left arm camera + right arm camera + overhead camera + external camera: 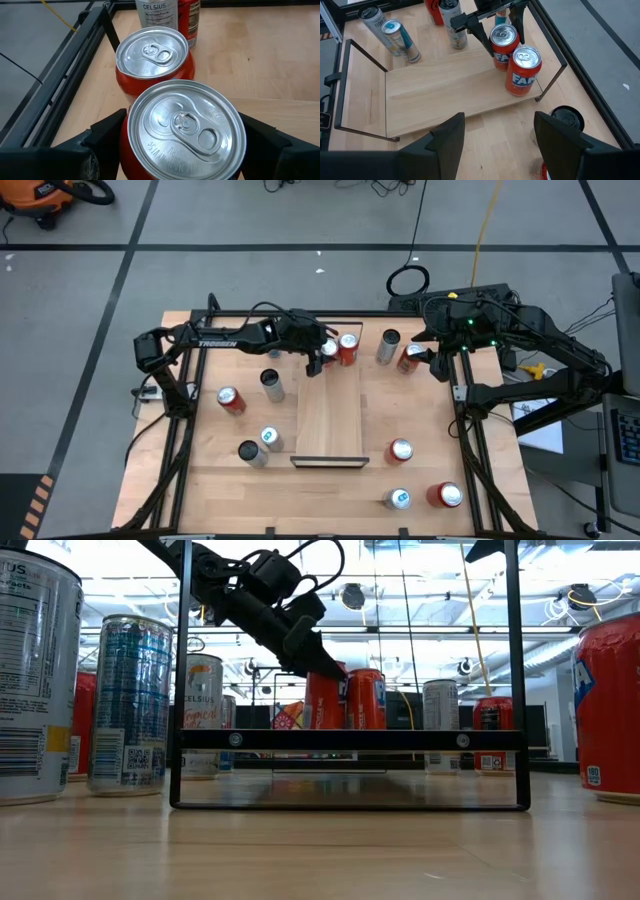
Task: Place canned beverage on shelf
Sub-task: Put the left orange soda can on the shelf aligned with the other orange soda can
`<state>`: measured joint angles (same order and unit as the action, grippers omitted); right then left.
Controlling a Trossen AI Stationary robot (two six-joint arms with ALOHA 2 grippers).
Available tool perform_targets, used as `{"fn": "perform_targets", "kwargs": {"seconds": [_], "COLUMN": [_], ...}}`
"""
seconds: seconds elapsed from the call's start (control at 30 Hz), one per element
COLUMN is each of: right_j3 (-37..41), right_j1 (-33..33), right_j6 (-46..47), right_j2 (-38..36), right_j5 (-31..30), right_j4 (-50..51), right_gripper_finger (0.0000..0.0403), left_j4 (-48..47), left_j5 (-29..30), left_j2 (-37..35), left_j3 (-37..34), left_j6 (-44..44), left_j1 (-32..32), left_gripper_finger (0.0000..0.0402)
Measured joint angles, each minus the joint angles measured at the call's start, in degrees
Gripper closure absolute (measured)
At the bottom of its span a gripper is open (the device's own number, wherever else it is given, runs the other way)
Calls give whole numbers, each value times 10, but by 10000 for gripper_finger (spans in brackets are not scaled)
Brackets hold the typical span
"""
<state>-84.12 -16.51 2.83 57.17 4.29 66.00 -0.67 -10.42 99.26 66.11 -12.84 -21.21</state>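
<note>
at upper centre of the high view, our left claw [318, 356] clasps a red can [327, 349] at the shelf's far end; rigid, slick, probably full; right claw [436, 358] gapes empty.

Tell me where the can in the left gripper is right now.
In the high view, the held red can stands at the shelf's far end, between the left gripper's fingers, beside another red can.

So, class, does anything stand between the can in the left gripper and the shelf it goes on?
Nothing visible does. The left gripper holds the red can at the shelf end, close beside a second red can there.
</note>
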Motion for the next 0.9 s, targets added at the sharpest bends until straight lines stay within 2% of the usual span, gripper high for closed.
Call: {"fn": "perform_targets", "kwargs": {"seconds": [0.43, 0.73, 0.9], "right_j3": [0, 0, 0], "right_j1": [0, 0, 0], "right_j6": [0, 0, 1], "right_j2": [0, 0, 0], "right_j5": [0, 0, 0], "right_j4": [0, 0, 0], "right_gripper_finger": [190, 190, 190], "left_j4": [-15, -15, -15], "left_j5": [10, 11, 13], "left_j2": [0, 0, 0], "left_j3": [0, 0, 0], "left_j6": [-15, -12, -12], "left_j1": [0, 0, 0], "left_gripper_finger": [106, 59, 51]}}
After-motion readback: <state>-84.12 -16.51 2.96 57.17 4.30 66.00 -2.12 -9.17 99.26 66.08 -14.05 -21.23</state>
